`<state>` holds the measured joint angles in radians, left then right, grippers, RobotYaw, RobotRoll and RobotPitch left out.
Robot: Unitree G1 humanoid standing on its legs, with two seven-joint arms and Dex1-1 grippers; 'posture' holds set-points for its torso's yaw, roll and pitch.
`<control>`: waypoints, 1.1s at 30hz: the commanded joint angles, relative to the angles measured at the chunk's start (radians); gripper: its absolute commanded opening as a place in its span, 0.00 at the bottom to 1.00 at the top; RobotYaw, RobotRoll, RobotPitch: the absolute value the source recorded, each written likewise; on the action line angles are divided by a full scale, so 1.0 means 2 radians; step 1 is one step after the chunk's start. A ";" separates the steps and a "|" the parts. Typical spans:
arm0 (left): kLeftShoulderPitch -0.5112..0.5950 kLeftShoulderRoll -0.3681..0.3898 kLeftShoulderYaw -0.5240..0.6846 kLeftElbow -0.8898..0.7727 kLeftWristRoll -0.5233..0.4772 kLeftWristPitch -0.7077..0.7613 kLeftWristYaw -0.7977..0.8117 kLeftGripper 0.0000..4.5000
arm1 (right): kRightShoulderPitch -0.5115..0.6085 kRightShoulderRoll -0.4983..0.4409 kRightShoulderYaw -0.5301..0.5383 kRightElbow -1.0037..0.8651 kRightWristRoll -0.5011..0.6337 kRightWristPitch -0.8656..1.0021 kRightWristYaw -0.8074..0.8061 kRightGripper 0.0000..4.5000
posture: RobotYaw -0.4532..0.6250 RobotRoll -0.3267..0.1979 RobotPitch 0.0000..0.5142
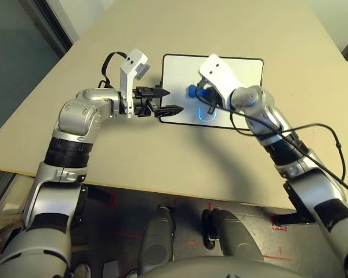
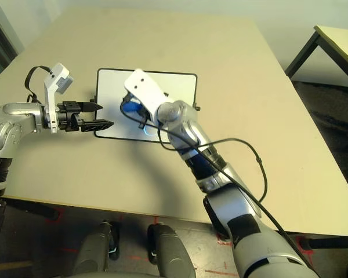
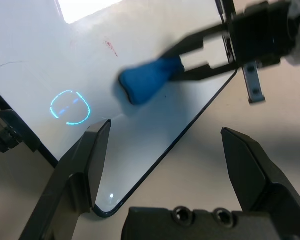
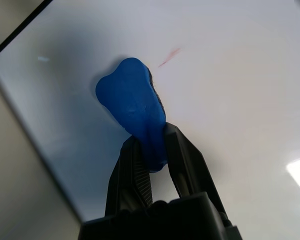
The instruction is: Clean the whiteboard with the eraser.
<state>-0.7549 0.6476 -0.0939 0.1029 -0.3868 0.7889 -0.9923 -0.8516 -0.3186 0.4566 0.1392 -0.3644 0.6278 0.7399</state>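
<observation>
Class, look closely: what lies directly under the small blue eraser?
Under the small blue eraser, shut in the right gripper, lies the white, black-framed whiteboard. A faint red mark shows beside it; anything beneath stays covered.

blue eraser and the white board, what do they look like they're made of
Small blue eraser block: probably soft rubber or foam, matte, its narrow end pinched between the right gripper's fingers. Black-framed white whiteboard: smooth glossy panel, likely coated or plastic, mirroring a light and a blue ring.
</observation>
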 commanded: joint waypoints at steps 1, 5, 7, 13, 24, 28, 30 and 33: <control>-0.001 0.002 -0.001 0.001 0.001 0.001 -0.004 1.00 | -0.011 -0.004 -0.002 0.041 -0.003 0.007 -0.005 0.13 | 0.41 0.62 0.26; -0.003 0.000 -0.004 0.005 0.003 -0.003 -0.005 1.00 | -0.066 0.006 -0.029 0.106 0.007 -0.018 -0.035 0.13 | 0.41 0.62 0.25; -0.004 -0.001 -0.004 0.007 0.003 -0.004 -0.005 1.00 | -0.082 0.009 -0.036 0.130 0.010 -0.029 -0.044 0.13 | 0.41 0.62 0.25; -0.004 0.000 -0.004 0.010 0.004 -0.008 -0.007 1.00 | -0.068 0.013 -0.028 0.125 0.005 -0.025 -0.042 0.13 | 0.41 0.62 0.24; -0.004 0.001 -0.005 0.014 0.007 -0.011 -0.012 1.00 | -0.030 -0.001 -0.009 0.069 -0.005 0.000 -0.013 0.13 | 0.41 0.62 0.25; -0.007 0.000 -0.006 0.020 0.008 -0.014 -0.014 1.00 | -0.083 0.006 -0.033 0.131 0.003 -0.026 -0.038 0.13 | 0.40 0.62 0.25; -0.007 -0.001 -0.007 0.023 0.009 -0.017 -0.014 1.00 | -0.104 0.011 -0.042 0.158 0.007 -0.038 -0.050 0.13 | 0.40 0.62 0.25; -0.006 -0.003 -0.007 0.024 0.009 -0.019 -0.013 1.00 | -0.110 0.015 -0.046 0.177 0.009 -0.048 -0.059 0.13 | 0.41 0.62 0.25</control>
<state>-0.7619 0.6456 -0.0973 0.1402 -0.3799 0.7596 -1.0133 -1.0821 -0.2903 0.3714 0.4512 -0.3525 0.5288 0.6386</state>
